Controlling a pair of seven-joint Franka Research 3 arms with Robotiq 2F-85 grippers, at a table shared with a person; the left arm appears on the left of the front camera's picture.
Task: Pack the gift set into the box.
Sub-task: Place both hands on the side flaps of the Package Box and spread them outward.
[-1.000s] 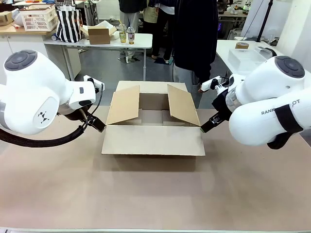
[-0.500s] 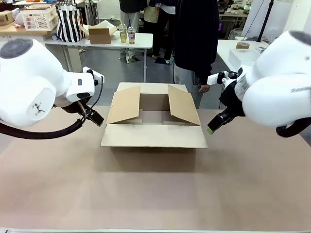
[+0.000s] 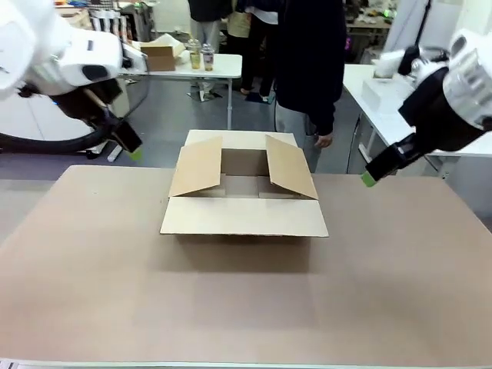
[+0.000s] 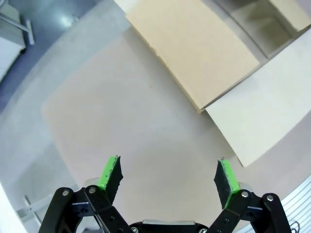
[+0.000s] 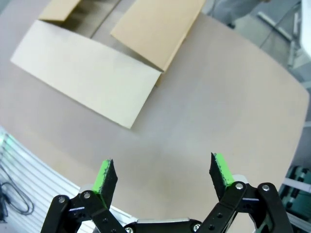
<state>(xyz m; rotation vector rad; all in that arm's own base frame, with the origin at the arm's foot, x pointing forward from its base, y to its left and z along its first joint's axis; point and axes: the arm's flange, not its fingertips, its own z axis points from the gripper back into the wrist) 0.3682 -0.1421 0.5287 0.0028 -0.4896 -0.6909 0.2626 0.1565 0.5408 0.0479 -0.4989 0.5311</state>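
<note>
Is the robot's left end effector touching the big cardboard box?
Apart. The front view shows the left end effector hanging above and left of the box, a clear gap between.

Brown box [image 3: 243, 218], beige table [image 3: 231, 307], green pads [image 4: 109, 172]

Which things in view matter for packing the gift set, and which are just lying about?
For the job: the box, top open, on the table; left claw and right claw, both open and empty.
Lying about: smaller cardboard box and two bottles on the far white table.
</note>
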